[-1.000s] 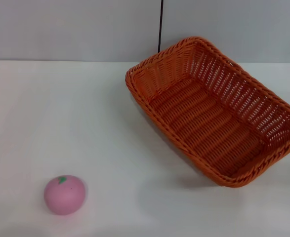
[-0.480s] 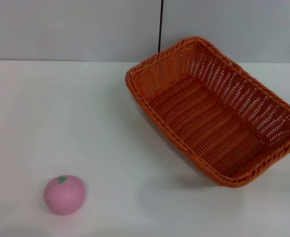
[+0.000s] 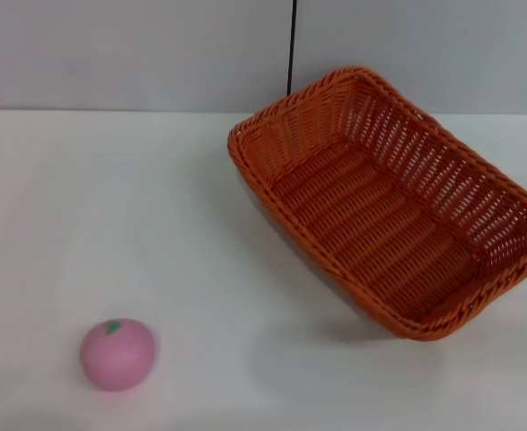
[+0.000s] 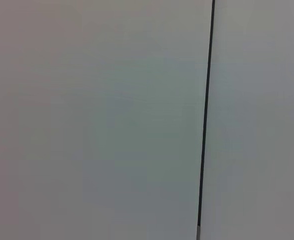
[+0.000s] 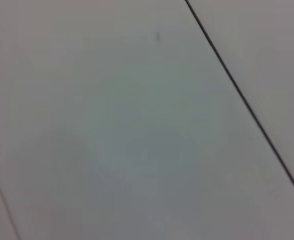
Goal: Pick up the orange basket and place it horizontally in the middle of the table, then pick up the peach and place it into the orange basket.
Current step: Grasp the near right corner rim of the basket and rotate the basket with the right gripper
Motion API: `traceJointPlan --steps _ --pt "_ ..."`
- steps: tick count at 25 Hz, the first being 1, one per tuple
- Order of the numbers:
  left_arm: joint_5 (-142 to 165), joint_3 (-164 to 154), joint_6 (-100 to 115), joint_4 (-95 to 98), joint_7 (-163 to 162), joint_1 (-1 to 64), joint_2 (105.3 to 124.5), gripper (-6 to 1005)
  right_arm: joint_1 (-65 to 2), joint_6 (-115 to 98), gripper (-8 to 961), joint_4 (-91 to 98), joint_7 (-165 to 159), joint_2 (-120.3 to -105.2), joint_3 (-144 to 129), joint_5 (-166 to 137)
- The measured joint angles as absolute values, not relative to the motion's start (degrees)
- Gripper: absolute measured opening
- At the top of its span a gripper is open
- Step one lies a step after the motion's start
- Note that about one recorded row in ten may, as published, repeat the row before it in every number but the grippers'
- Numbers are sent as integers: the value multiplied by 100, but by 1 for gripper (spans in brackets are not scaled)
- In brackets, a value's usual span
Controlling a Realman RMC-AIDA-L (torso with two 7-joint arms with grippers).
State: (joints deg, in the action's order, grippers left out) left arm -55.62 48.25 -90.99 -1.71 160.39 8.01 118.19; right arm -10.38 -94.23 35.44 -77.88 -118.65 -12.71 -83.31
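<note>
Neither gripper appeared in any view; both wrist cameras faced a blank grey wall.

One rectangular orange woven wicker basket [image 3: 398, 224] sat angled at right on the white table [image 3: 155, 206]; one round pink peach [image 3: 117, 354] lay near-left, well apart.

Plain test room, white table [image 3: 200, 224], grey wall panels [image 3: 137, 54]

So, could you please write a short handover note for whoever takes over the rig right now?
Tools: neither the left nor the right shows in any view; both wrist cameras see only a pale wall with a dark seam.
Things: the orange basket sits askew at the table's far right, empty. The peach lies near the front left, apart from it.
Done: nothing visible.
Left: set the basket horizontally mid-table, then put the peach in.
</note>
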Motion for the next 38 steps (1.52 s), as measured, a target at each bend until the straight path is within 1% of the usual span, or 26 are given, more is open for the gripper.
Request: traceJointPlan --steps 2,3,4,5,6,7,11,12,13,14,18,24,28,32,33,34,37,38 --pt "-5559 4822 -9087 -166 16038 774 11820 795 -1044 -9435 637 4257 -8561 -11855 -1270 -8601" --pt "-5558 4820 -9084 -162 16037 757 11821 795 -1122 -9445 638 4964 -9394 -11801 -1273 -8945" --pt "-5558 4820 -9084 -162 16037 757 11821 795 -1122 -9445 638 4964 -9394 -11801 -1273 -8945" --pt "-5558 4820 -9084 -162 16037 757 11821 795 -1168 -9459 638 5228 -9767 -11763 -1273 -9126" --pt "-5557 4819 -9093 -161 16035 741 11821 795 -1347 -9510 638 5757 -10601 -11623 -1270 -9652" --pt "-5557 4820 -9107 -179 16033 731 11823 795 -1347 -9510 638 5757 -10601 -11623 -1270 -9652" --pt "-5560 4830 -9123 -251 16020 717 11849 795 -1850 -9719 638 6529 -11901 -11357 -1271 -10757" --pt "-5559 4828 -9126 -294 16019 716 11854 795 -2026 -9814 638 6632 -12174 -11273 -1272 -11095" --pt "-5558 4824 -9126 -329 16018 715 11858 794 -2355 -9991 638 6734 -12614 -11118 -1274 -11700" --pt "-5558 4818 -9127 -384 16017 708 11864 794 -2355 -9991 638 6734 -12614 -11118 -1274 -11700" --pt "-5557 4810 -9105 -522 16015 681 11868 794 -3176 -10165 636 6581 -13159 -10843 -1601 -13150" --pt "-5554 4807 -9075 -679 16005 639 11870 793 -3547 -9653 631 6017 -13317 -10815 -2660 -13523" --pt "-5554 4807 -9063 -685 15914 638 11880 793 -3804 -9091 630 5421 -13345 -10869 -3319 -13546" --pt "-5554 4807 -9061 -686 15861 641 11881 793 -3926 -8830 628 5038 -13343 -10891 -3570 -13548" --pt "-5554 4807 -9048 -686 15857 652 11878 793 -3982 -8638 628 4895 -13318 -10947 -3688 -13548" --pt "-5554 4807 -9048 -686 15857 652 11878 793 -3982 -8638 628 4895 -13318 -10947 -3688 -13548" --pt "-5559 4807 -9002 -686 15856 679 11875 792 -4028 -8349 627 4784 -13303 -11064 -3904 -13549" --pt "-5567 4807 -8989 -686 15855 690 11873 792 -4050 -8175 627 4729 -13305 -11140 -4022 -13552"
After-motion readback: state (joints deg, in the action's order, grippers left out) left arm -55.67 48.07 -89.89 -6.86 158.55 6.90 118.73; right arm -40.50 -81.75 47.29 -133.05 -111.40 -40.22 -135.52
